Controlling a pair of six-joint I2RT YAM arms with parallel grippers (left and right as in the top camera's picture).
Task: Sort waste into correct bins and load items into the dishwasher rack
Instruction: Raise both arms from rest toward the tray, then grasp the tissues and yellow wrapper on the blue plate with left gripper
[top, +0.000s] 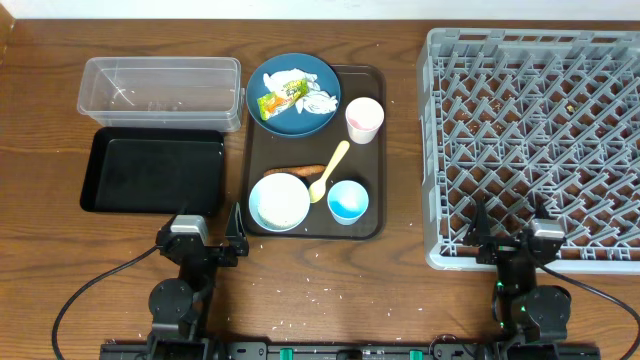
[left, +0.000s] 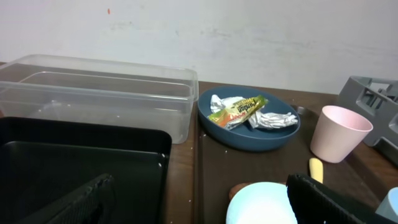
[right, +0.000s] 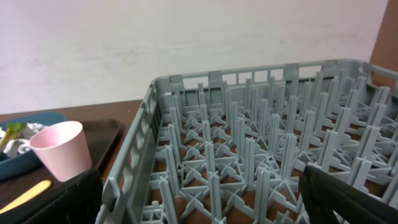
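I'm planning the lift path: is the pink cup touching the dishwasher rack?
Apart. The overhead view shows the pink cup standing on the brown tray, with a strip of bare table between it and the dishwasher rack.

A brown wooden table (top: 320, 270) fills the overhead view, its grain running left to right. A dark brown tray (top: 282, 150), rectangular with rounded corners and a raised rim, lies flat near the table's middle, its long sides running from the near edge toward the far one. Behind the table stands a plain white wall (left: 261, 37), seen from overhead only as a pale strip along the top. In the left wrist view the wall bears faint grey scuffs and one small orange-red spot (left: 109, 10) high on the left.
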